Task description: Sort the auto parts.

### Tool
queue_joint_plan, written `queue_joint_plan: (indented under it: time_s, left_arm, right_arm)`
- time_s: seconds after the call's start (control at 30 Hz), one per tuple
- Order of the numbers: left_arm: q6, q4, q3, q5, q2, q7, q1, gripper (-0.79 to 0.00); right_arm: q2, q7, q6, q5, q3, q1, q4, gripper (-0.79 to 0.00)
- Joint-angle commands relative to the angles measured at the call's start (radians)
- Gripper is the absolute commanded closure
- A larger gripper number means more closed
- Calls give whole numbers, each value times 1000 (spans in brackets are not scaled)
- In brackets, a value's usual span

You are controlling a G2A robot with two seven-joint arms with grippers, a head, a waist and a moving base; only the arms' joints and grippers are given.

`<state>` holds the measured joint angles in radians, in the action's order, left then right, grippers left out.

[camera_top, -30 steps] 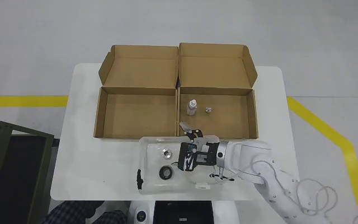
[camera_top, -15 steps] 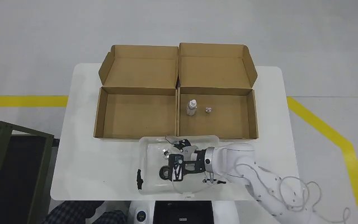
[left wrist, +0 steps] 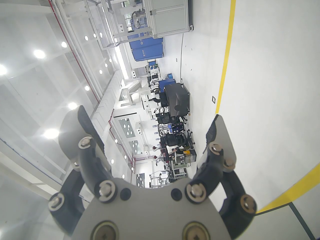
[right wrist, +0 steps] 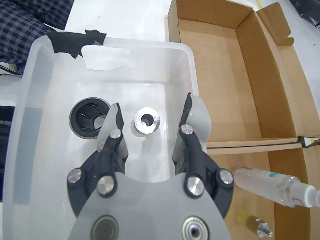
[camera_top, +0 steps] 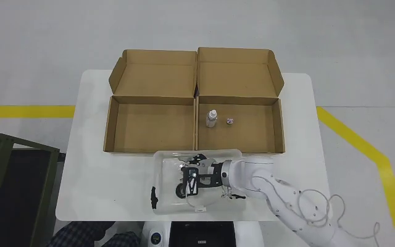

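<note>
Tabletop (camera_top: 92,123) is plain white. The left box (camera_top: 151,126) & right box (camera_top: 253,129), both cardboard, are brown, no pattern. The bin (camera_top: 159,179) is clear plastic, a bit milky, w/ a torn piece of black tape (right wrist: 72,43). A black ring (right wrist: 87,119) & a shiny silver ring (right wrist: 147,120). The bottle (right wrist: 262,182) is clear w/ white cap & small teal mark. The small metal part (right wrist: 252,223) is silver w/ yellowish end. Right claw (right wrist: 152,102): black ribbed pads, pale grey fingers, silver screws. Left claw (left wrist: 149,113): same colours. Floor (camera_top: 49,49) is light grey w/ a yellow line (camera_top: 37,111).
</note>
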<state>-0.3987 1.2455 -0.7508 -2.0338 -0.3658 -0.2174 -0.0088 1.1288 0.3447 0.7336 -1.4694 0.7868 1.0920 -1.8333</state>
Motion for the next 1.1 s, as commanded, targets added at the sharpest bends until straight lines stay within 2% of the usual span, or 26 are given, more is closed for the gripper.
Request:
queue_joint_plan:
  time_s: [0.0, 1.07]
  left_arm:
    - [0, 0, 0, 0, 0, 0, 0, -785]
    - [0, 0, 0, 0, 0, 0, 0, -785]
  right_arm:
    - [2, -3, -2, -4, -5, -4, 12, -406]
    - [54, -27, -20, 13, -85, -80, 218, -372]
